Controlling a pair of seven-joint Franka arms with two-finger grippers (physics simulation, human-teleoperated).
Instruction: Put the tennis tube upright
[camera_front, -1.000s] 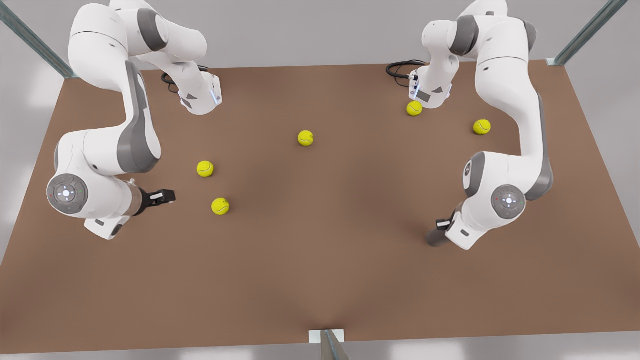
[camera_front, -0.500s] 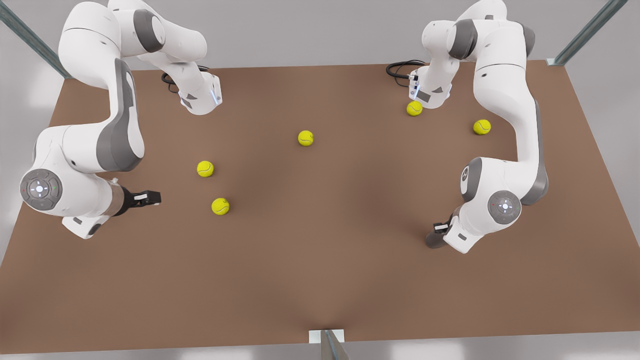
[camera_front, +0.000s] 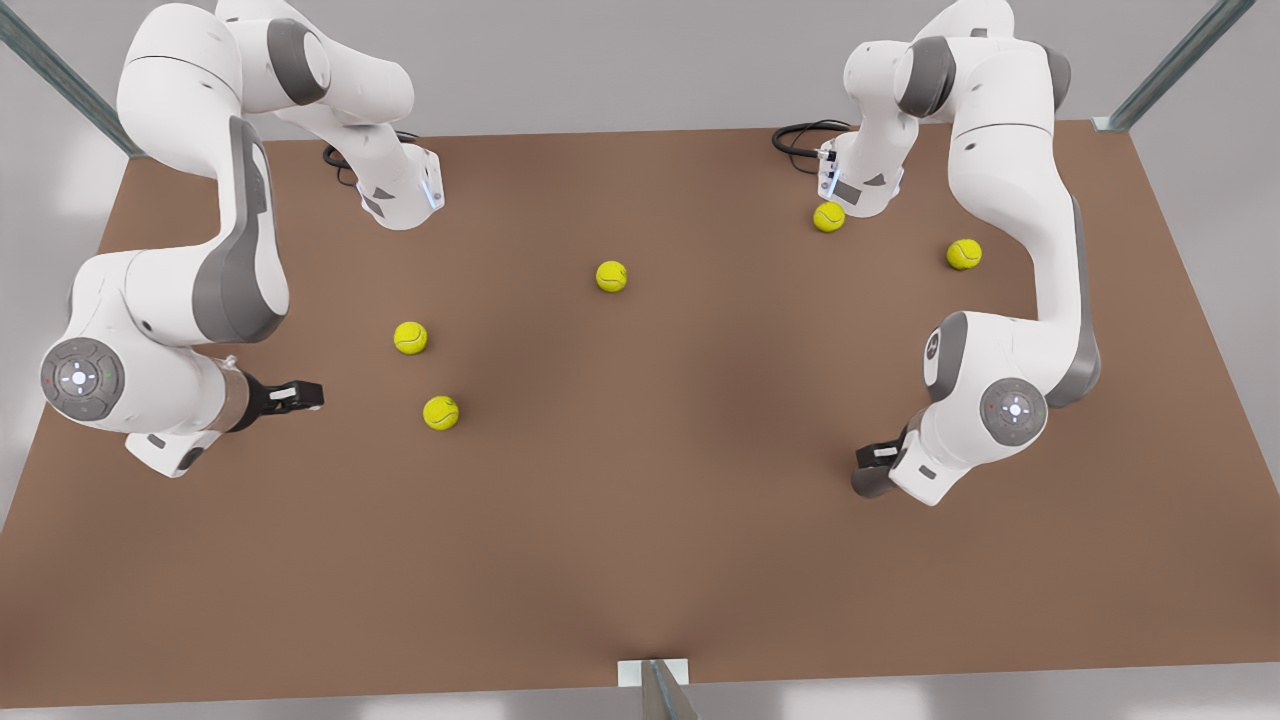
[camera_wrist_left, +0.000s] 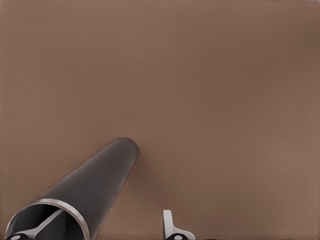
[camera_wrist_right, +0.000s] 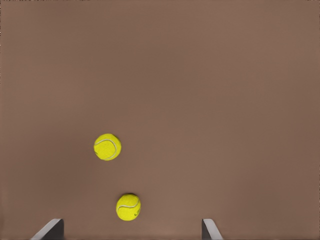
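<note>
The tennis tube (camera_wrist_left: 95, 180) is a dark-grey cylinder with a lighter rim, and it reaches away from my left gripper (camera_wrist_left: 95, 232) toward the table. That gripper is open, with one finger (camera_wrist_left: 22, 234) inside the tube's mouth and the other finger (camera_wrist_left: 172, 229) outside its wall. In the front view only the tube's stub (camera_front: 866, 483) shows, under the left gripper (camera_front: 880, 455) at the front view's right. My right gripper (camera_front: 305, 396) waits open at the front view's left, pointing at two tennis balls (camera_wrist_right: 107, 146) (camera_wrist_right: 128, 207).
Several yellow-green tennis balls lie on the brown table (camera_front: 640, 520): two near the right gripper (camera_front: 410, 337) (camera_front: 440, 412), one mid-table (camera_front: 611, 276), two at the far right (camera_front: 829, 216) (camera_front: 964, 253). Both arm bases and black cables (camera_front: 800, 135) stand at the back edge.
The right arm drew back toward the front view's left edge, then stopped. The left arm shifted slightly at the tube's mouth. The tube and the balls stayed where they were.
</note>
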